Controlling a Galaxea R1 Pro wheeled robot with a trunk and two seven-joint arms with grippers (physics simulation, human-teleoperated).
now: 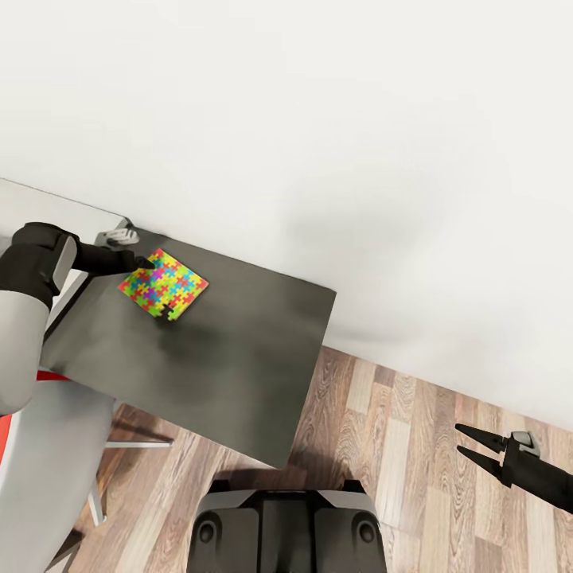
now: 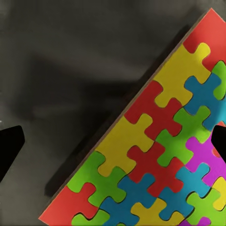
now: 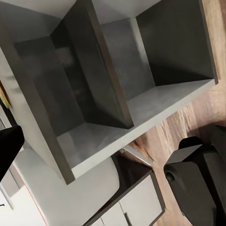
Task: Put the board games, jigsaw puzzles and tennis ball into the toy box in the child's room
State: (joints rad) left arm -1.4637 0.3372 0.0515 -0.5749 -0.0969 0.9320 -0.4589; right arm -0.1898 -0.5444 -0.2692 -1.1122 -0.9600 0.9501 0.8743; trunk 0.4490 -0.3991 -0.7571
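A puzzle [image 1: 164, 284] lies flat on the dark part of the desk [image 1: 223, 366], near the desk's back edge by the white wall [image 1: 358, 119], turned cornerwise to that edge. The left gripper [image 1: 146, 260] hangs over the puzzle's far corner, its fingers [image 2: 8, 146] spread apart; in the left wrist view one dark tip sits over bare desk and the other over the puzzle's coloured pieces [image 2: 160, 155], though whether either tip touches the surface is hard to tell. The right gripper [image 1: 475, 444] is well away from the desk, out over the wood floor [image 1: 398, 446], its two fingers parted and holding nothing. The right wrist view looks into the desk's open grey shelf compartments [image 3: 117, 80].
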